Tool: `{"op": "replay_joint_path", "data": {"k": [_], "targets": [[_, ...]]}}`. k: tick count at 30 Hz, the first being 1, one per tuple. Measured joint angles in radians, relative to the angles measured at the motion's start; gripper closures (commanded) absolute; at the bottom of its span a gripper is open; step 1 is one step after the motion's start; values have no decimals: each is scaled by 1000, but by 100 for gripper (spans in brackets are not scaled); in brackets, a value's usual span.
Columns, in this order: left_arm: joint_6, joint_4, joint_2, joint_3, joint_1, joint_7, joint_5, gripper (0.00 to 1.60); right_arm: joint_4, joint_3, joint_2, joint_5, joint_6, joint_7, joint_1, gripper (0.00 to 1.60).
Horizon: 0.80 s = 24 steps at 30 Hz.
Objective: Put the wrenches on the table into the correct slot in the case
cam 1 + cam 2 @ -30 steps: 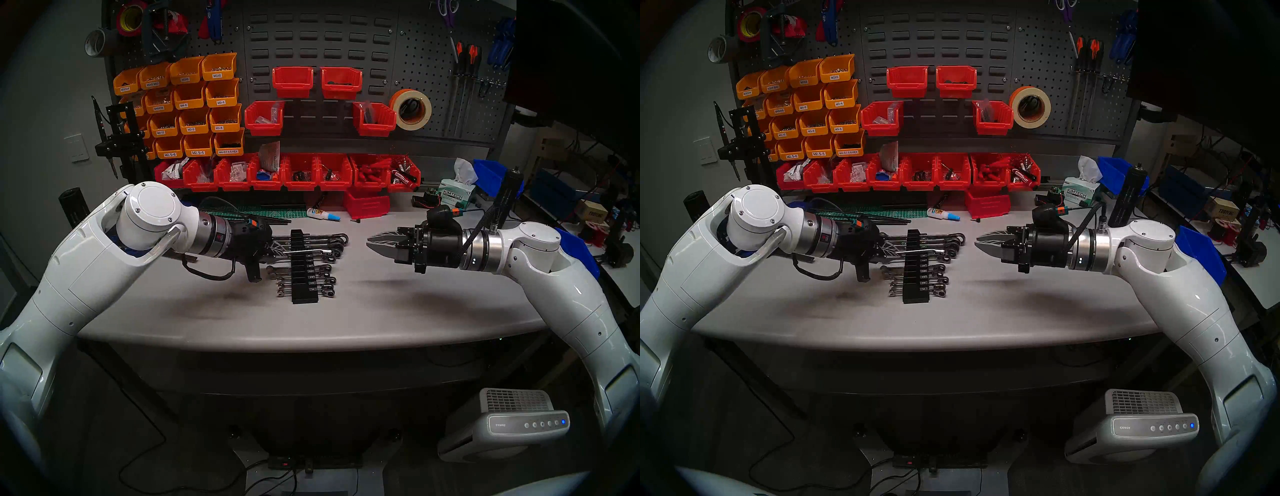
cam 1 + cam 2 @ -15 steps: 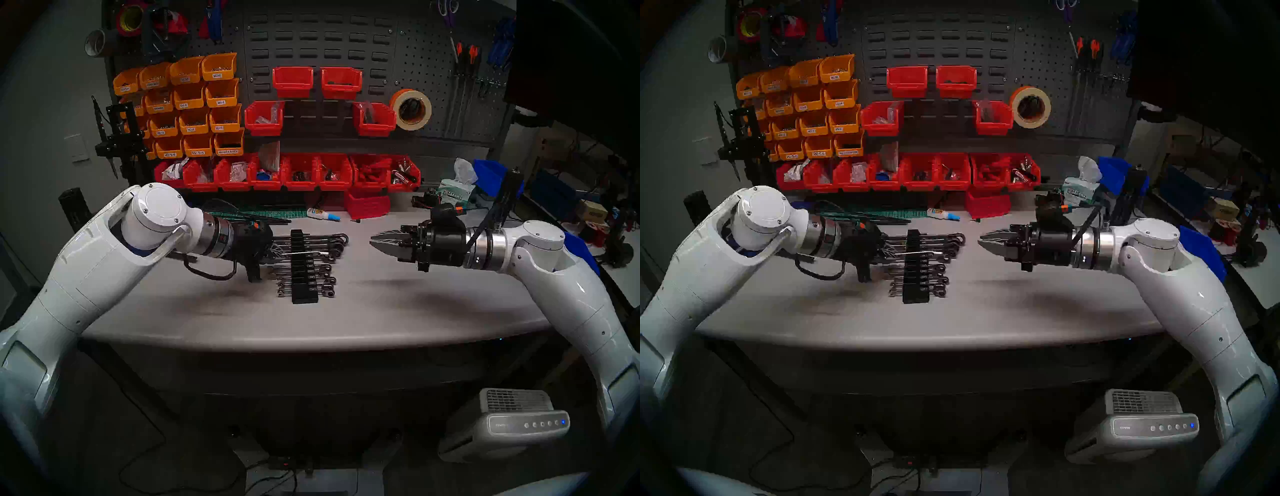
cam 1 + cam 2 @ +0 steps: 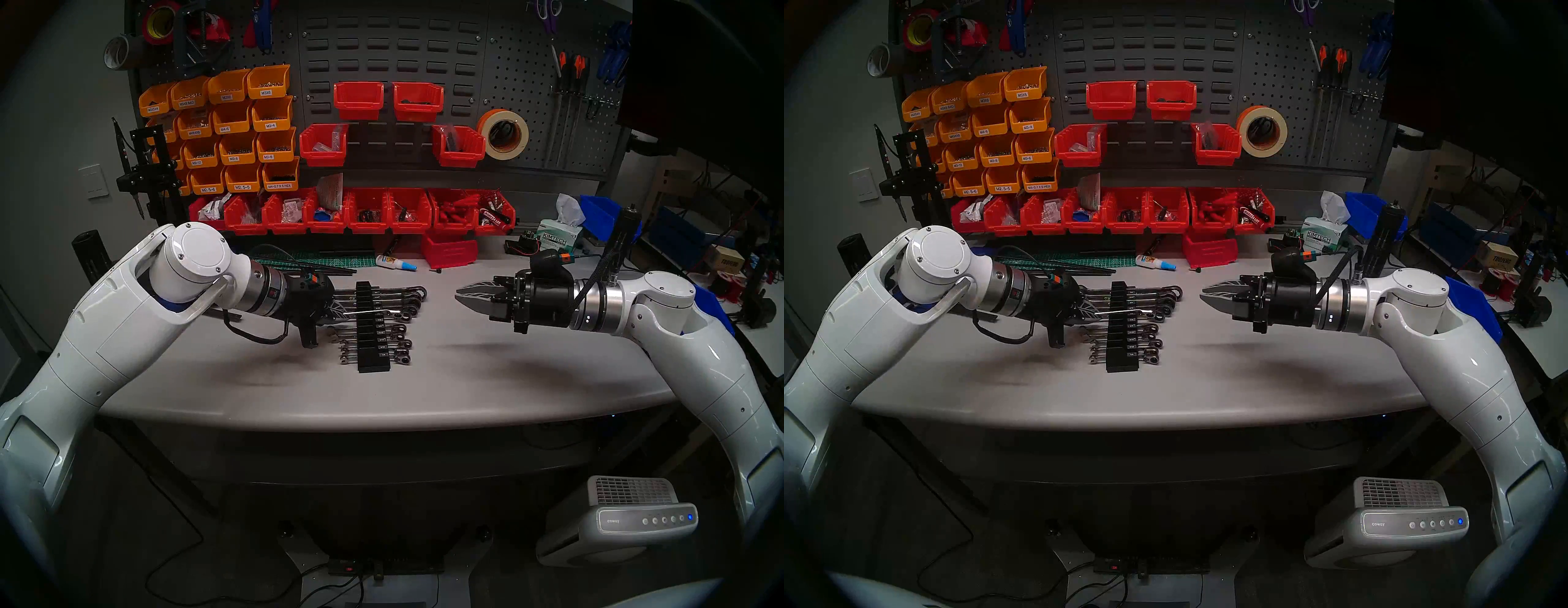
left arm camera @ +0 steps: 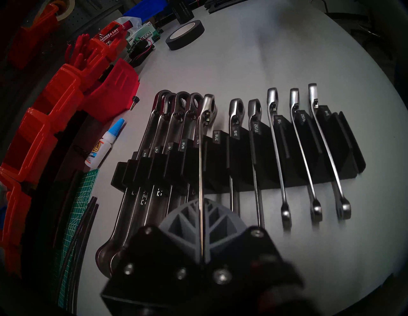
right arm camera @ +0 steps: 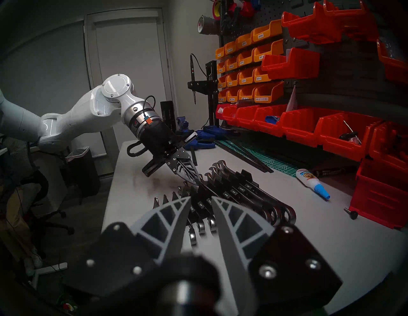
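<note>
Gripping the chrome wrench (image 4: 200, 167) edge-on, the left pincer (image 4: 202, 211) is clamped shut at lower centre, shaft above the black rack (image 4: 304, 174) mid-frame. Right pincer (image 5: 201, 203), partly open, holds nothing.

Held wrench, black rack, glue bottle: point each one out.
held wrench (image 4: 200, 154), left wrist view, mid shaft.
black rack (image 3: 372, 364), head left view, near end.
glue bottle (image 4: 103, 145), left wrist view, white body.

Left pincer (image 4: 202, 222) clamped tight — right pincer (image 5: 201, 211) hovers, slightly parted.
</note>
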Motion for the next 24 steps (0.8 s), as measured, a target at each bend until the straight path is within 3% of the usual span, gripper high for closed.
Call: {"op": "replay_joint_path", "data": {"k": [10, 24], "targets": [[-6, 3, -12, 9, -3, -18, 35, 160, -14, 14, 10, 10, -7, -9, -24, 75], [9, -5, -29, 8, -8, -33, 41, 160, -27, 27, 23, 19, -11, -15, -46, 60]]}}
